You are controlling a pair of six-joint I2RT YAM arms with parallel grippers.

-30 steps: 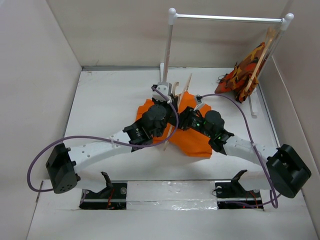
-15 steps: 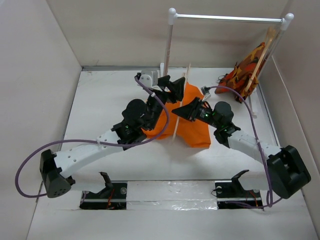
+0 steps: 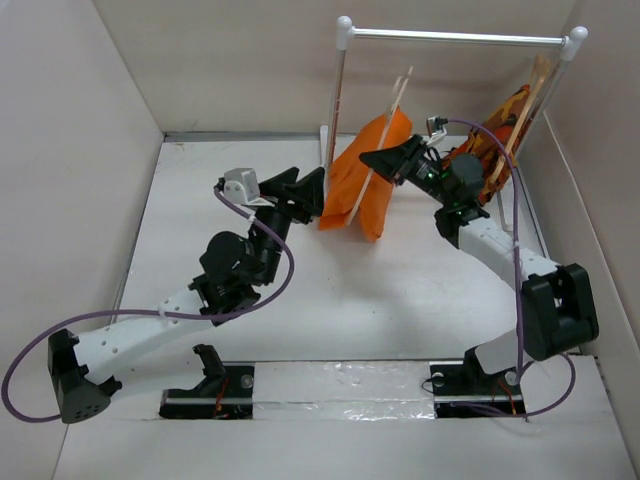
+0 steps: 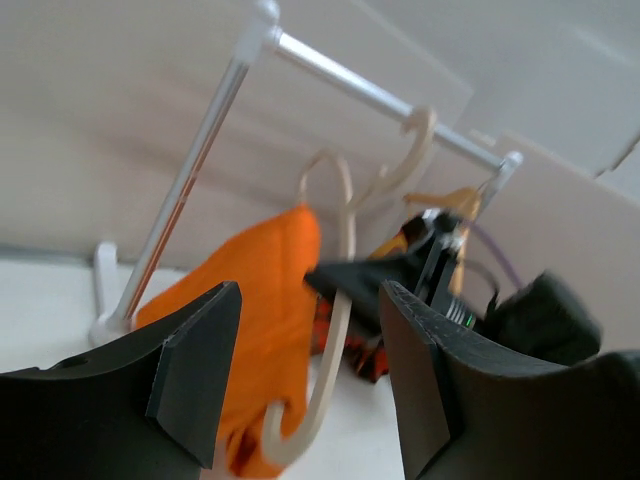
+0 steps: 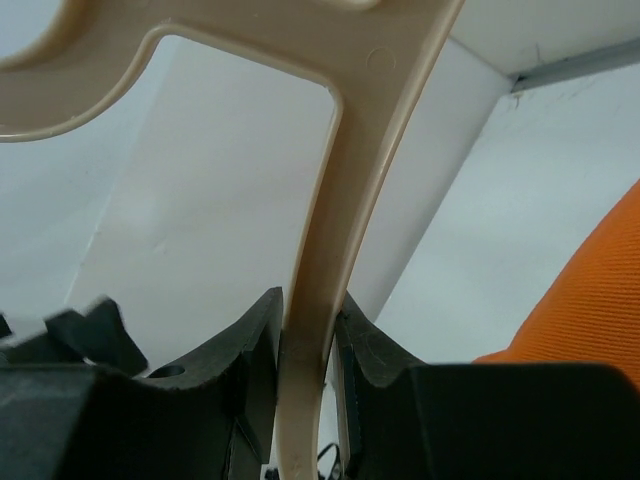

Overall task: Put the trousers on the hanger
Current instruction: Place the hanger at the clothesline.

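Since 1 second ago the left gripper (image 3: 308, 190) has let go and drawn back leftward, its jaws now wide apart and empty. Just right of it, the trousers (image 3: 360, 185) have risen off the table (image 3: 200, 220) and hang draped over the hanger (image 3: 398, 100), beside the rack's left post (image 3: 338, 100). The right gripper (image 3: 378, 158) pinches the hanger's wooden stem, jaws closed on it. Far right, a camouflage garment (image 3: 510, 105) hangs from the rail (image 3: 450, 37) on a 2nd hanger (image 3: 530, 95).

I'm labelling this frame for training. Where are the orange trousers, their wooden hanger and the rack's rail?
trousers (image 3: 348, 190): top view, middle of the hanging cloth.
hanger (image 5: 318, 250): right wrist view, on its straight stem.
rail (image 3: 455, 37): top view, middle of the bar.
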